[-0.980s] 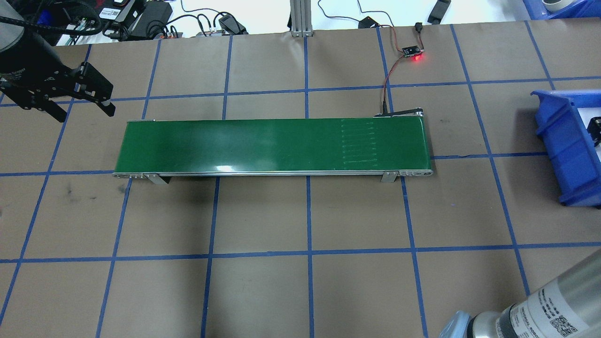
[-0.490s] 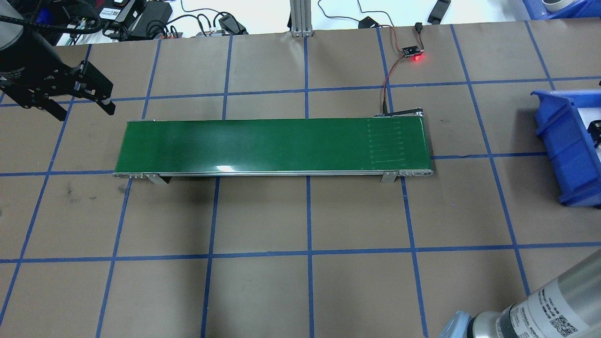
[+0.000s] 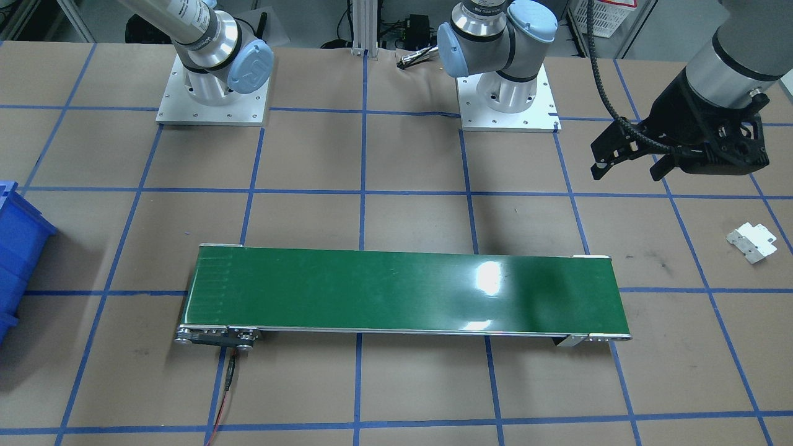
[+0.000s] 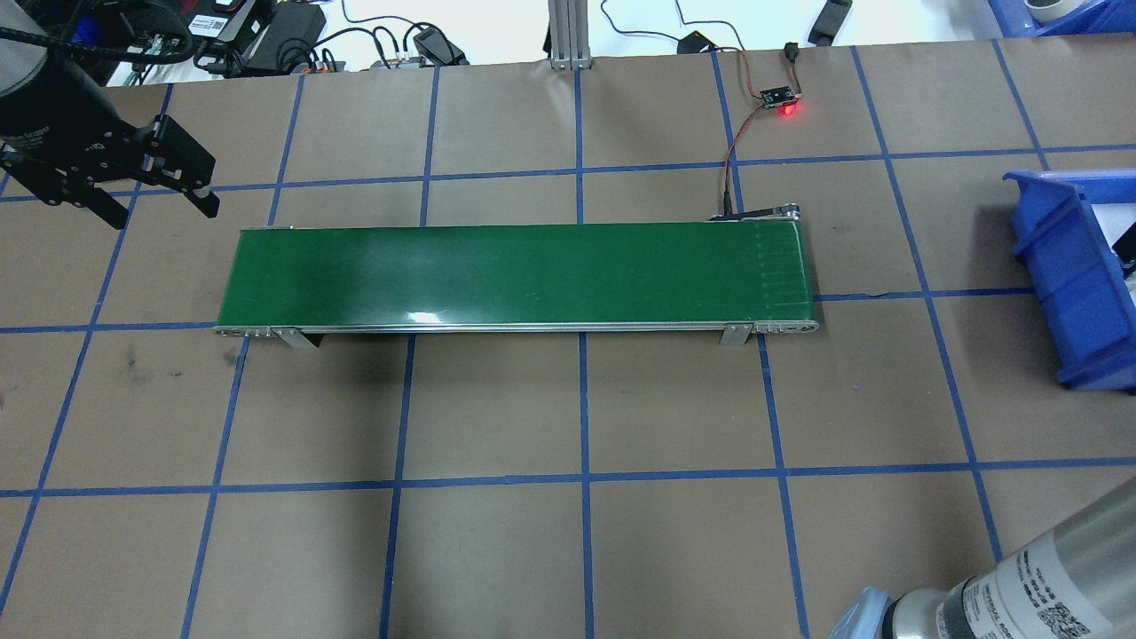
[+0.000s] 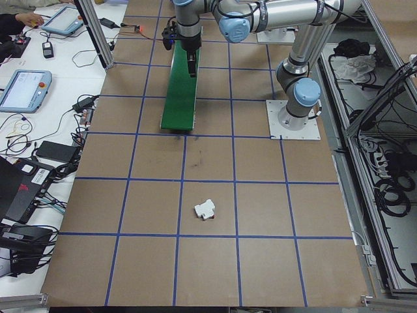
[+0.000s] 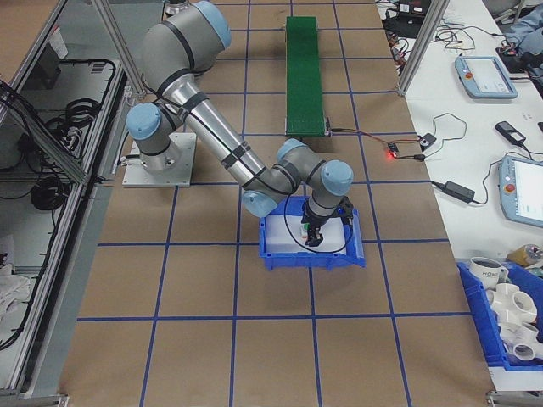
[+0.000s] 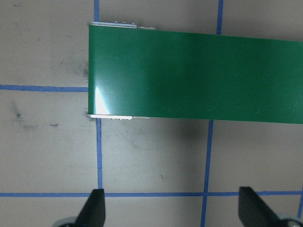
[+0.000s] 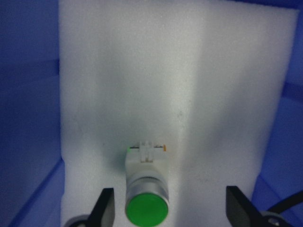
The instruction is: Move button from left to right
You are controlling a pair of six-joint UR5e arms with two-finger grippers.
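**Button between the spread right fingers, inside the blue bin**

The button (image 8: 146, 195) lies on white foam padding (image 8: 175, 85) in the blue bin (image 6: 310, 254), at the robot's right end of the worktop (image 4: 568, 426). In the right wrist view it sits between the fingers (image 8: 105, 208) of the right gripper (image 8: 173, 208), nearer one finger than the other; these are spread wide and hold nothing. Its long axis runs along the gripper's line of sight, green cap toward the camera, orange-tipped end away. The left gripper (image 3: 626, 164), fingers likewise parted and empty, hangs well apart beside the far end of the green conveyor (image 4: 515, 271). The right arm is judged far the nearer.
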